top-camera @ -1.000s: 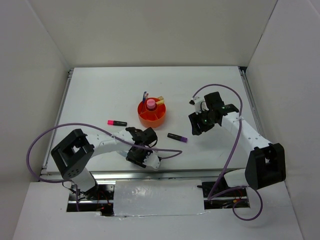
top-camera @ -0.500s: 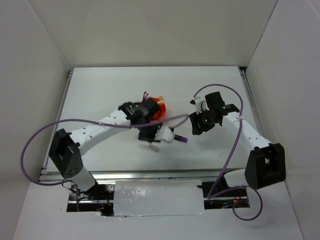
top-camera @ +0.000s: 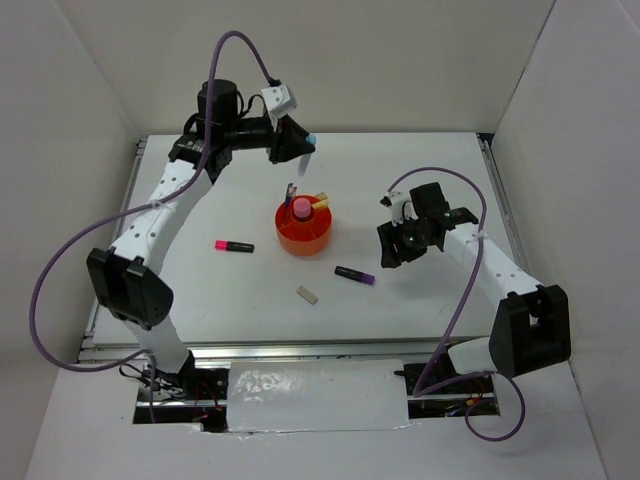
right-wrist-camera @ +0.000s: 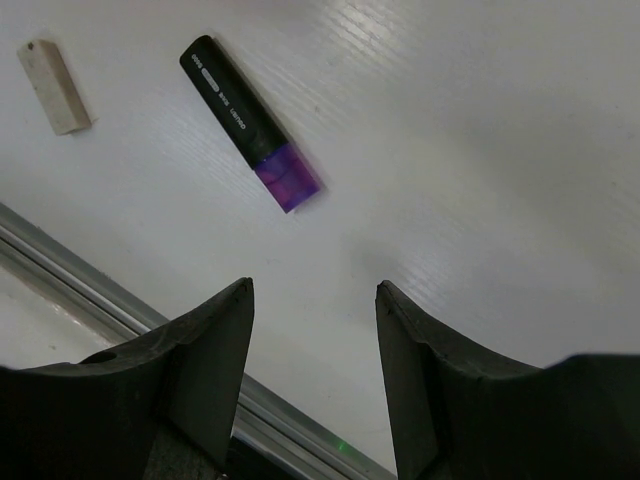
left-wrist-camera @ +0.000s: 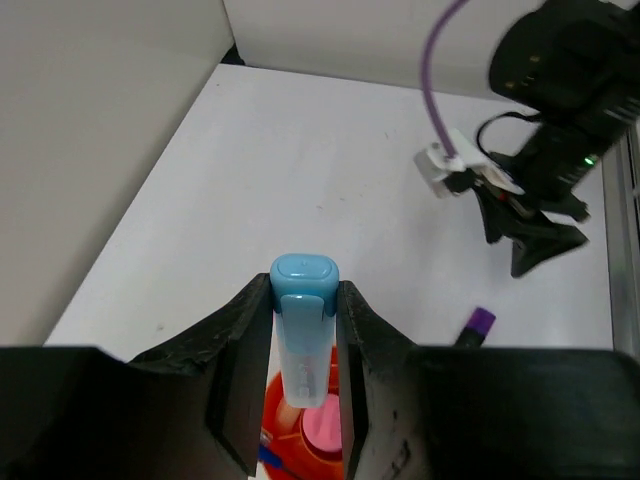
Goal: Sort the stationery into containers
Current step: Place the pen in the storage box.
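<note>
White table [top-camera: 200, 190]: organizer [top-camera: 318, 238] part-filled. Left gripper [left-wrist-camera: 300, 292] clenches light blue marker [left-wrist-camera: 303, 330] (held high); right gripper [right-wrist-camera: 312, 300] released. Outstanding: pink-black marker [top-camera: 233, 245], purple-black marker [top-camera: 355, 275], eraser [top-camera: 308, 294].

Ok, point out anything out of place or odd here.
Nothing looks spilled or damaged. Three items lie loose on the table outside the orange organizer: the pink-black marker, the purple-black marker and the eraser. The left gripper holds the light blue marker.

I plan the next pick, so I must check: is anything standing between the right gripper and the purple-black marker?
Nothing visible does. The right gripper hangs open over the table, the purple-black marker lies free just ahead of it, and the eraser sits off to the side.
</note>
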Controlling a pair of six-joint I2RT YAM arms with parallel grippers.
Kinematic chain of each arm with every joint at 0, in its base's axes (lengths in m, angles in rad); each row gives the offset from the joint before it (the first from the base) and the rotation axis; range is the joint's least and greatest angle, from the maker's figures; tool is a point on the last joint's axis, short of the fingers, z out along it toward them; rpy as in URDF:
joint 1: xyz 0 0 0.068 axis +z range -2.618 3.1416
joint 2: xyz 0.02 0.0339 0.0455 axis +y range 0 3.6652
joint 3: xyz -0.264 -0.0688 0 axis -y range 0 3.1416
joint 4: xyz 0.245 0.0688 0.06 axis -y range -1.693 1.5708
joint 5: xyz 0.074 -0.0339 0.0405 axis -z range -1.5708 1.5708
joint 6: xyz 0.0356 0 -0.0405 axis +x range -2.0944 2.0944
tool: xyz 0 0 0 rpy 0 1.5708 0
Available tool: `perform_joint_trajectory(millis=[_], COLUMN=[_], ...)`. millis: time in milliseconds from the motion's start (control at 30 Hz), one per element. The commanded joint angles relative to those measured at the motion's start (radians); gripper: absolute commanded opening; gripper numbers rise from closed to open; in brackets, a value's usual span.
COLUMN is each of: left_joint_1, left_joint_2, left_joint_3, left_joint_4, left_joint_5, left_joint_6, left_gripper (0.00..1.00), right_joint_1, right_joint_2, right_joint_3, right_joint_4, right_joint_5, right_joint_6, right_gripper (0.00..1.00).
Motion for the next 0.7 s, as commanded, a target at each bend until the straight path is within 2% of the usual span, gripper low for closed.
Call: perform_joint_trajectory(millis=[0,33,67,233,400,667], left_joint_1=[0.035,0.038,0.038,0.039,0.041,0.049], left_joint_2=[0.091,0.103,0.128,0.215,0.274,0.330], left_joint_3=[-0.026,-0.037,-0.055,-0.057,-0.043,-0.031], left_joint_4=[0.343,0.471,0.510,0.577,0.502,0.385], left_joint_5=[0.106,0.123,0.132,0.127,0.140,0.166], left_joint_6=[-0.306,-0.350,-0.363,-0.354,-0.245,-0.185], left_gripper=[0.09,0.09,0.09,0.10,0.11,0.17], right_joint_1=[-0.009,-0.009,-0.014,-0.020,-0.031,-0.035], right_joint_2=[0.008,0.008,0.006,0.006,0.014,0.032], right_joint_3=[0.037,0.034,0.033,0.016,0.013,0.022], right_joint_4=[0.040,0.047,0.048,0.051,0.053,0.051], right_joint_5=[-0.020,-0.019,-0.017,-0.017,-0.020,-0.029], right_joint_6=[0.029,0.032,0.032,0.031,0.024,0.023], right_gripper=[0.59,0.59,0.59,0.59,0.59,0.59])
